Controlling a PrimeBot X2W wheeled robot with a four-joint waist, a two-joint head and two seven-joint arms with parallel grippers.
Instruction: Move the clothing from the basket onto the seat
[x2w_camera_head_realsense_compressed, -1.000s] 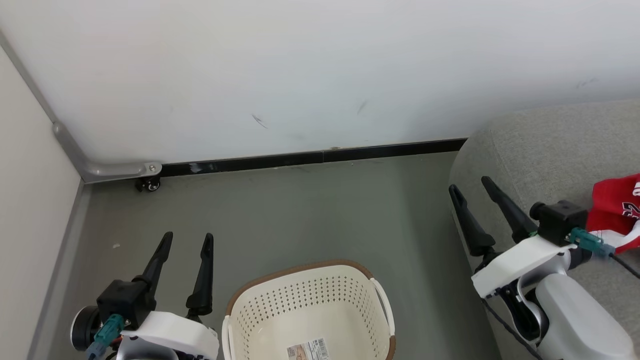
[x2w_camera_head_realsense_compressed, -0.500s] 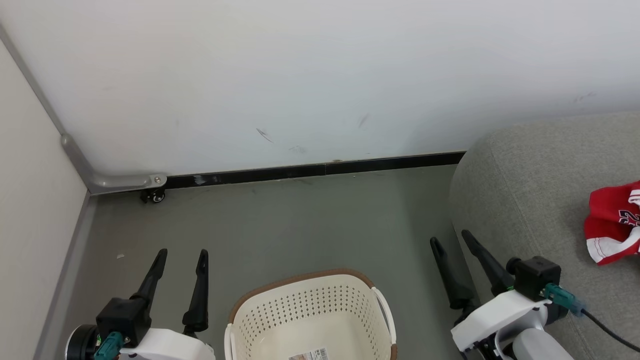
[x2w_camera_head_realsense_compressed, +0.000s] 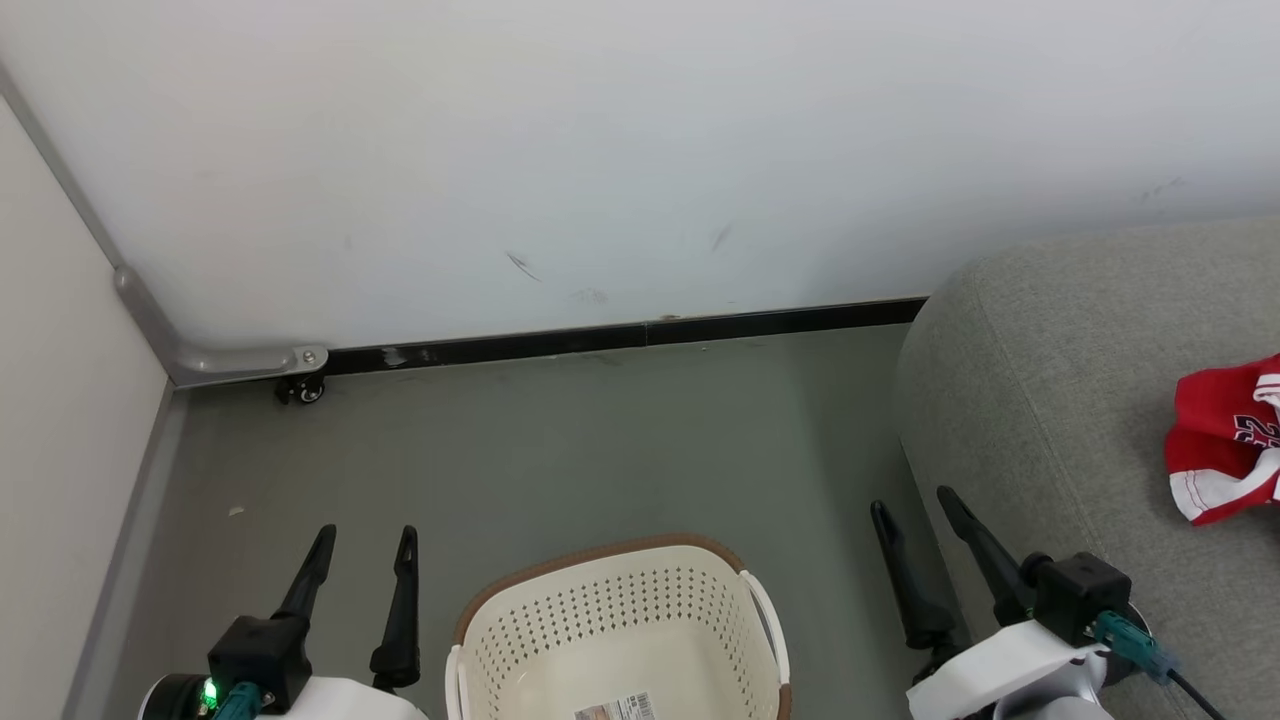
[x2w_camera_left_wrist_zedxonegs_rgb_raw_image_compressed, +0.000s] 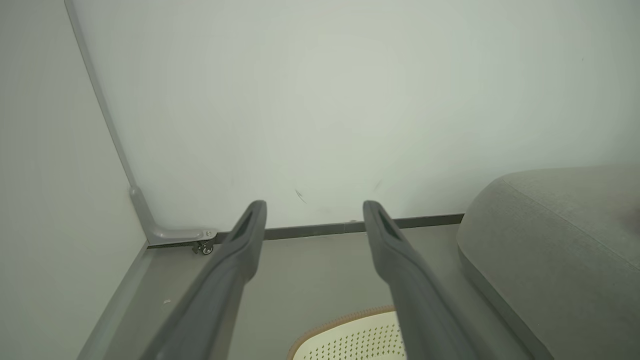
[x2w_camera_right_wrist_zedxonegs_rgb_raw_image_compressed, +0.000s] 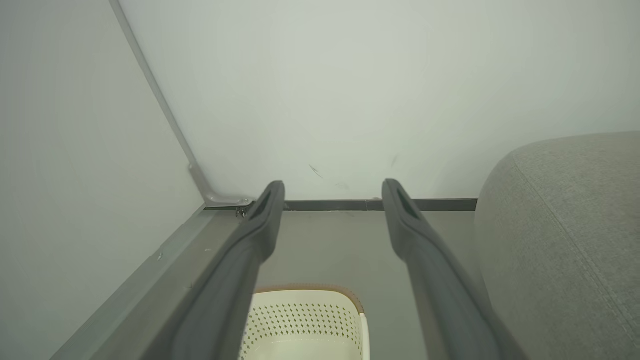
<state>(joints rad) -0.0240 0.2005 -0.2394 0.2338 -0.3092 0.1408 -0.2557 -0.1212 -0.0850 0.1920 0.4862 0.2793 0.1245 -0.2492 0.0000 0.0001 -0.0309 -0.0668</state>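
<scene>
Looking down from the robot's head, the view showed the left gripper (x2w_camera_head_realsense_compressed: 367, 532) at the lower left and the right gripper (x2w_camera_head_realsense_compressed: 910, 500) at the lower right. Each had its two long dark fingers spread apart, pointing up the view and holding nothing. Between them, at the bottom edge, stood the cream-white perforated laundry basket (x2w_camera_head_realsense_compressed: 600, 612) with a brown rim and white side handles; a printed label (x2w_camera_head_realsense_compressed: 615, 706) lay on its inner floor. The right gripper hovered by the left edge of the light grey upholstered seat (x2w_camera_head_realsense_compressed: 1060, 400), which took up the right side. A crumpled red jersey (x2w_camera_head_realsense_compressed: 1215, 440) with white trim and dark lettering rested on the seat's top at the right edge, well apart from the basket. Beyond lay the grey-green floor (x2w_camera_head_realsense_compressed: 600, 440), then a black baseboard (x2w_camera_head_realsense_compressed: 640, 332) along a scuffed white wall (x2w_camera_head_realsense_compressed: 600, 150). At the far left corner a grey metal bracket (x2w_camera_head_realsense_compressed: 235, 357) sat above a small black caster (x2w_camera_head_realsense_compressed: 300, 390).
</scene>
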